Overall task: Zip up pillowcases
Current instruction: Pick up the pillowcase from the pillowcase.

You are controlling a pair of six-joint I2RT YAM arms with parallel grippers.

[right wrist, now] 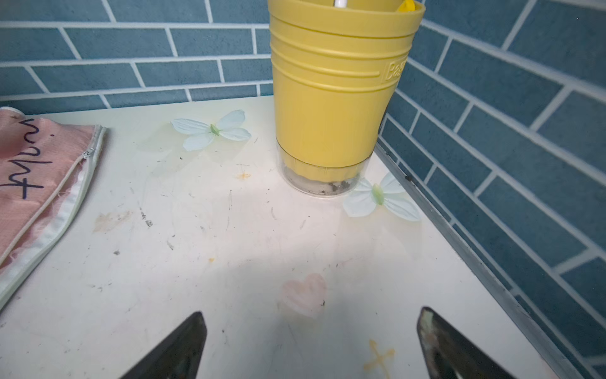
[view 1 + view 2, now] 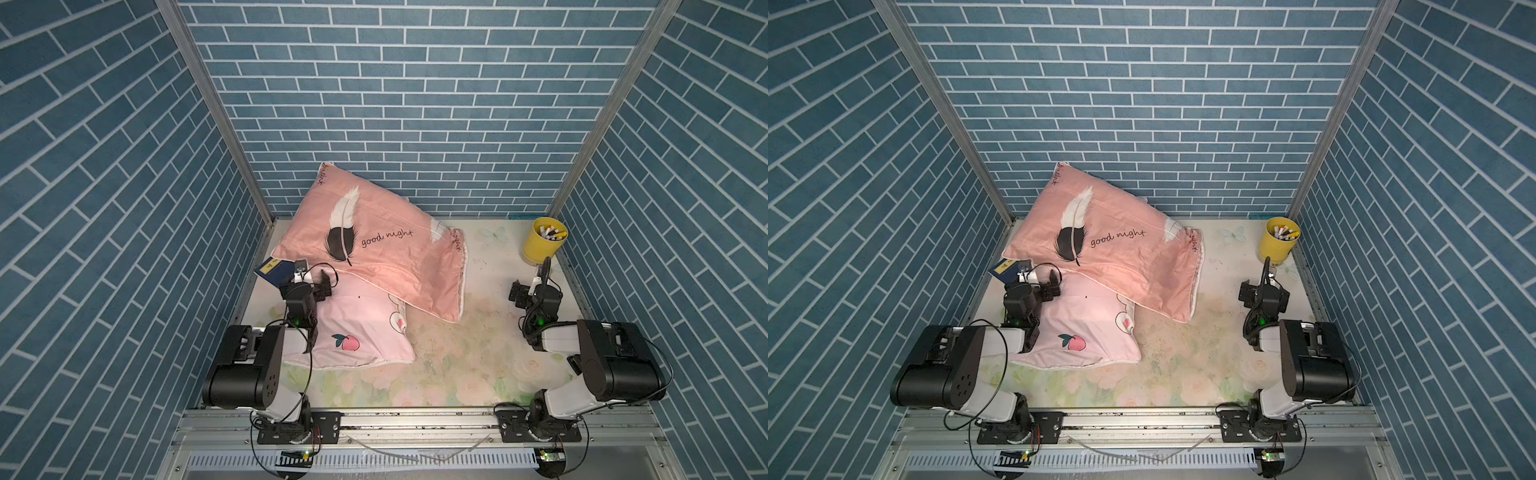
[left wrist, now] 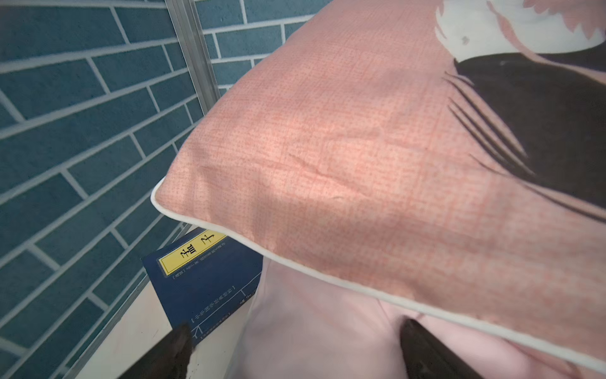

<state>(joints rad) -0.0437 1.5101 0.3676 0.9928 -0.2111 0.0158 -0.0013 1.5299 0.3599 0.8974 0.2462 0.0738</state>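
The salmon-pink pillowcase [image 2: 374,241] [image 2: 1133,266] with feathers and "good night" leans against the back wall, over the pale pink pillowcase [image 2: 357,328] [image 2: 1084,332] with a peach print. Its right edge gapes, showing frayed pink fabric and a zipper pull [image 1: 87,153]. My left gripper [image 2: 313,276] [image 3: 296,328] is open, its fingers spread above the pale pink pillow's [image 3: 311,328] far left corner, just under the salmon one's [image 3: 360,147] piped edge. My right gripper [image 2: 536,286] [image 1: 311,315] hangs open over bare table, right of the salmon pillow [image 1: 32,180], holding nothing.
A yellow cup [image 2: 544,241] [image 1: 337,82] holding markers stands in the back right corner. A blue book [image 2: 272,272] [image 3: 203,282] lies by the left wall, partly under the salmon pillow. Blue brick walls close in three sides. The floral table [image 2: 457,365] has bare room front and right.
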